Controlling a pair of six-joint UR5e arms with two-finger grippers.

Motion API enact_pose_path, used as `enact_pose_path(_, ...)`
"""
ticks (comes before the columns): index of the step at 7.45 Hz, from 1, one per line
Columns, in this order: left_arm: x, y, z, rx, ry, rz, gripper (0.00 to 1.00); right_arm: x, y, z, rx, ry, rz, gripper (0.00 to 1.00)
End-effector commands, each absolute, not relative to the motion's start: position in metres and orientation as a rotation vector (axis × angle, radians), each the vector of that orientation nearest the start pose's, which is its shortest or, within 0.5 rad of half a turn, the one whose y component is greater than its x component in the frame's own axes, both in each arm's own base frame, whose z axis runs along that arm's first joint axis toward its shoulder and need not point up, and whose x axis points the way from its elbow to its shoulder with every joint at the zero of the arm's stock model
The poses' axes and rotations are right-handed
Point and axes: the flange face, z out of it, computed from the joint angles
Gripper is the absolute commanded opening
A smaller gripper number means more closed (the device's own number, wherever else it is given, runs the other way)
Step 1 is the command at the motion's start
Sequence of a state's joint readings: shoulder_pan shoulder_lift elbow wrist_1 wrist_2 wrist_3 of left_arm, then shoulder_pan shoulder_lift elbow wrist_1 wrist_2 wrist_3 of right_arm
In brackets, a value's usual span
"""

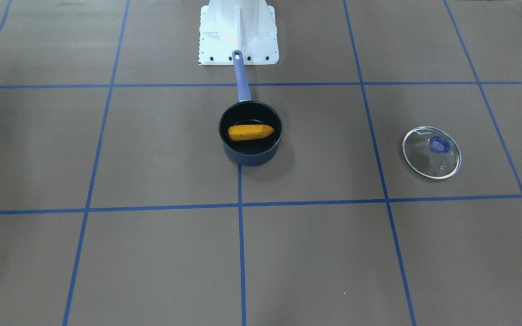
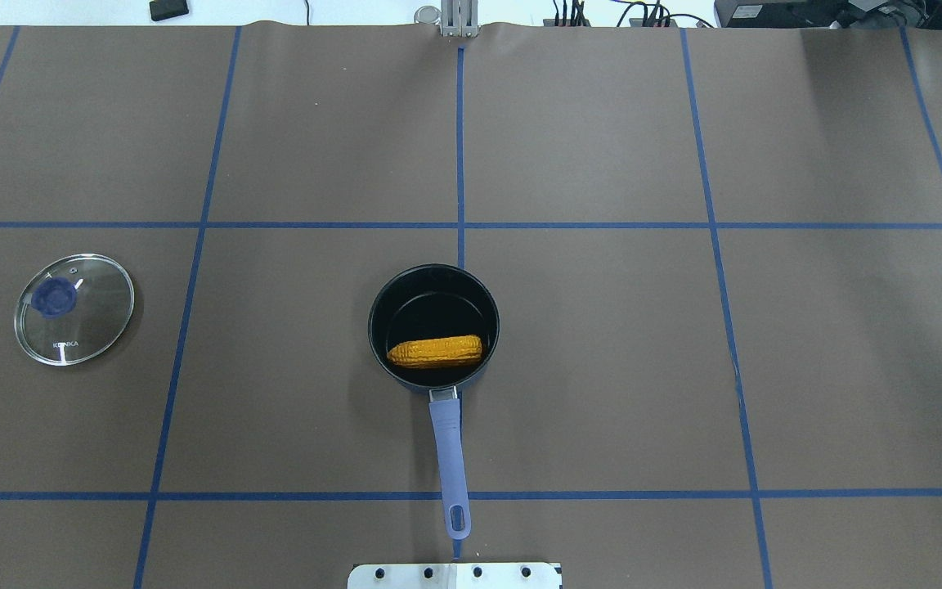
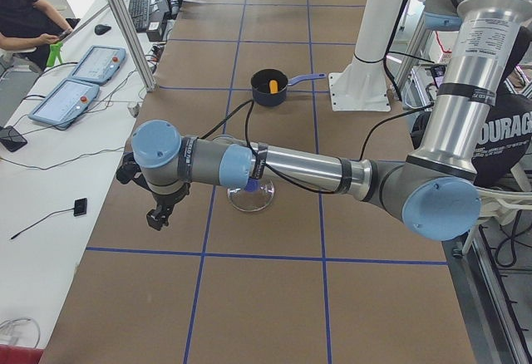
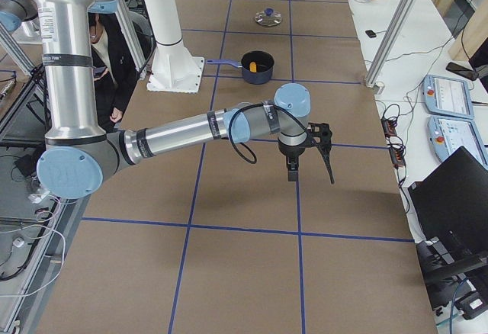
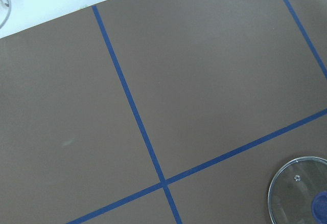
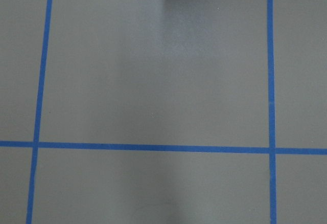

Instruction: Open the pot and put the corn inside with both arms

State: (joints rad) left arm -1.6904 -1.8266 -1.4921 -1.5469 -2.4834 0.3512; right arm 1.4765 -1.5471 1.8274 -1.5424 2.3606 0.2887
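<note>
- At mid-table (image 1: pixel 152 149) the pot (image 1: pixel 249 156) stands uncovered, the corn (image 1: pixel 250 132) lying inside, and its handle points at the white robot base (image 1: pixel 238 34).
- Well apart, on the robot's left, the glass lid (image 1: pixel 426 160) lies flat, knob up.
- The left arm (image 3: pixel 291 169) stretches level past the lid, left pincer (image 3: pixel 154 214) hanging down.
- The right arm (image 4: pixel 175 136) reaches level the opposite way, right pincer (image 4: pixel 311 175) pointing down.
- Both pincers are wide apart.

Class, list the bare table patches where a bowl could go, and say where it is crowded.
Bare: the square between pot and lid, and everything on the pot's other side. Crowded only inside the pot, around the corn.
</note>
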Motion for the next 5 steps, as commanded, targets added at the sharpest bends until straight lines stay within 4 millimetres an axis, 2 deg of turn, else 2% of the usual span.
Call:
enact_pose_path(1, -0.128, -0.590, 0.550, 0.350, 0.857, 0.280, 0.97, 0.018, -0.507, 0.532, 0.116, -0.819, 0.079, 1.00)
enact_pose_path(5, -0.127, -0.591, 0.550, 0.346, 0.859, 0.276, 0.97, 0.022, -0.511, 0.542, 0.104, -0.810, 0.091, 1.00)
